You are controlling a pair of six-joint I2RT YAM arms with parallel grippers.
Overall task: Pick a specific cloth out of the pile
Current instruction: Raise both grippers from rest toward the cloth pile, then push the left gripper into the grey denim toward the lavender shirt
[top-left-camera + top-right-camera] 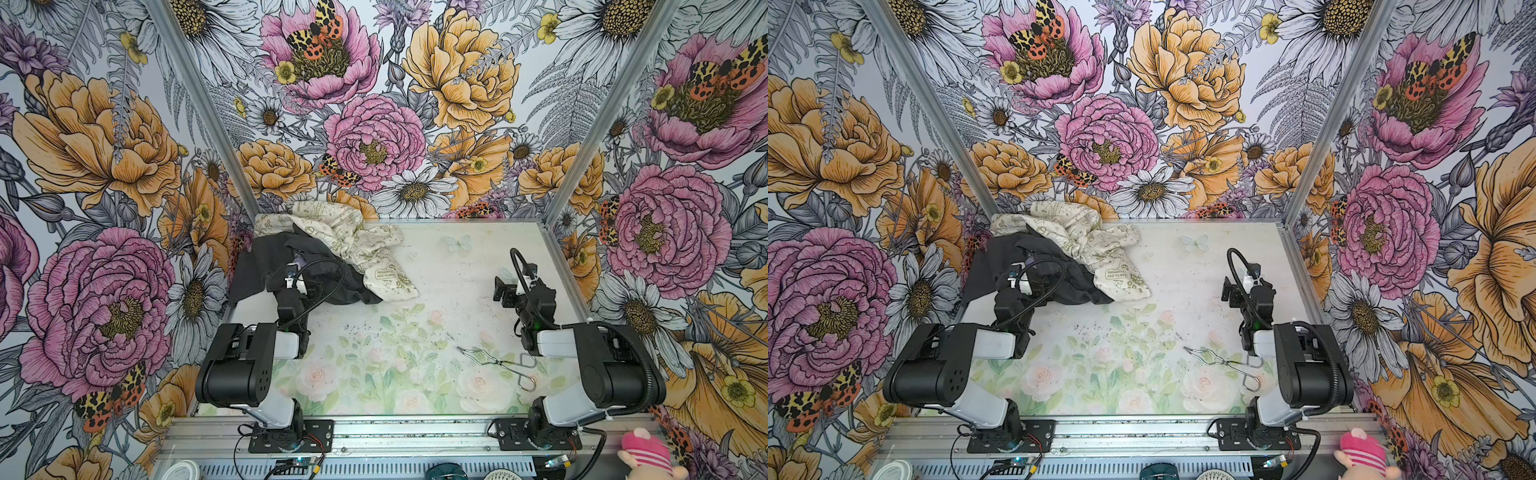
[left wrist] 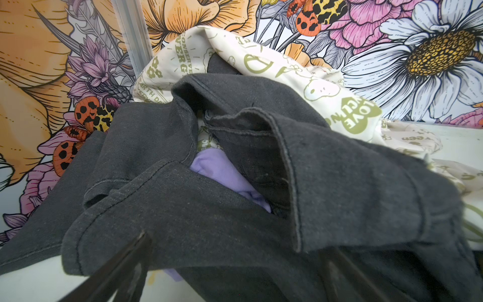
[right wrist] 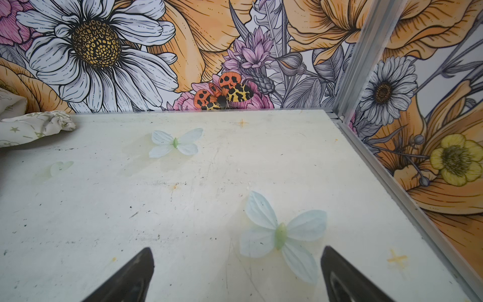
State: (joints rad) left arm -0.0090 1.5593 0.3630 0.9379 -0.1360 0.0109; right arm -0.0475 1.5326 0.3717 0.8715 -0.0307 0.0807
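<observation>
Cloth (image 2: 222, 172) peeks lavender from a fold of the black garment (image 2: 156, 209) in the far-left pile (image 1: 328, 245) — left end effector (image 2: 235, 245) open close by, right end effector (image 3: 236, 253) open, idle — pinch purple only, lift slowly.

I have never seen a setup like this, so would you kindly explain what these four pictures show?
Two robot arms stand at the near edge of a table. Two pictures look down from overhead, side by side; two come from a camera on each wrist. In the far left corner lies a pile: a black garment, a cream cloth with green print, and a lavender cloth peeking from the black folds. Metal tongs lie near the right arm. The left tool is open right at the pile; the right tool is open above bare table. Neither holds anything.
</observation>
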